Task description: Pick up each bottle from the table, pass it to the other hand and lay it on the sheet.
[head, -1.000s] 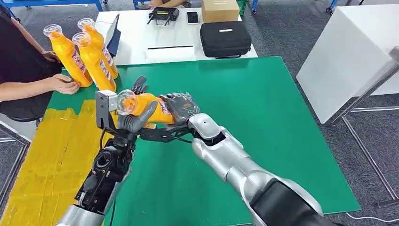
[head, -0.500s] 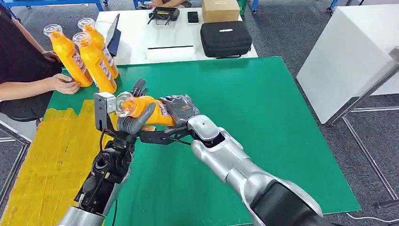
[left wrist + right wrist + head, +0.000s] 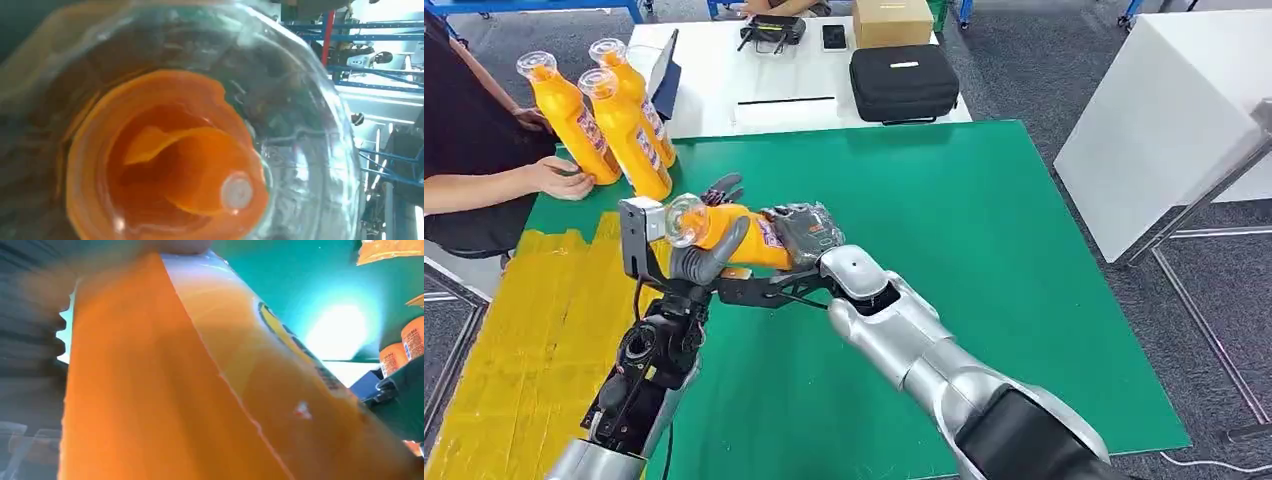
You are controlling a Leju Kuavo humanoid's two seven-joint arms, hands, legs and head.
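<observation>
The orange plastic bottle with clear cap (image 3: 724, 226) has drifted slightly toward the yellow sheet (image 3: 534, 330). Left hand (image 3: 709, 245) and right hand (image 3: 807, 229) both still grip it. Handover looks unfinished.

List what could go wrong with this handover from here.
1. Both the left hand and right hand are on the orange bottle, held above the green mat. If the right lets go before the left has a firm hold, it may drop short of the yellow sheet.
2. A person's hand steadies three standing bottles close by; a wide swing toward the sheet might hit them.
</observation>
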